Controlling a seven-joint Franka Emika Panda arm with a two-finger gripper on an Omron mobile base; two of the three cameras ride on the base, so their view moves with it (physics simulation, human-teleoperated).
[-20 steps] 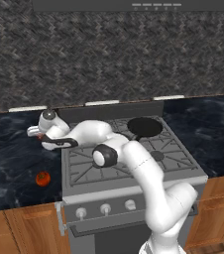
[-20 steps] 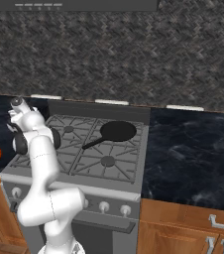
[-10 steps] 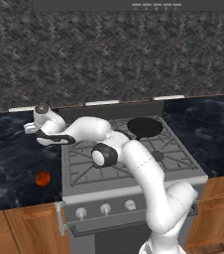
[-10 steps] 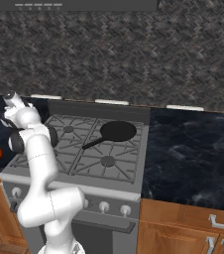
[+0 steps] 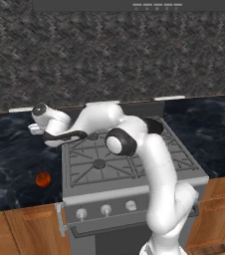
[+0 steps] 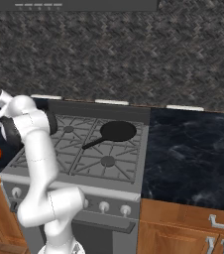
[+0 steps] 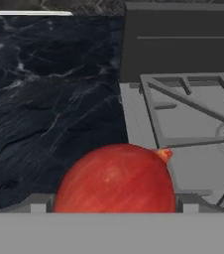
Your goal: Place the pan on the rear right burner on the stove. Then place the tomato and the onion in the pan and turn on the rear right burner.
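- The hand (image 5: 36, 129) hangs low over the dark table (image 5: 10, 154), just left of the stove's (image 6: 109, 178) far-left corner, with the arm stretched out across the far-left grate.
- In the hand view the onion (image 7: 115, 178) sits right between the two finger tips, one on each side of it. The tips stand wide apart. They press on the onion and hold it.
- The onion is lifted above the table beside the stove's left edge, with the far-left grate just to its right.
- The pan (image 6: 116, 131) already lies on the rear right burner (image 6: 126, 130). Its long thin handle (image 6: 91, 143) points near and left, towards the middle of the stove.
- The relation that matters is that the pan lies to the right of the hand, across the whole far row of the stove and at about the same depth. The carry therefore looks like a sideways sweep to the right, over the far-left grate.
- The pan's handle lies nearer than that path, so it should not be in the way.
- The tomato (image 5: 43, 179) lies on the left table, nearer than the hand, beside the stove's near-left corner and well apart from the pan.
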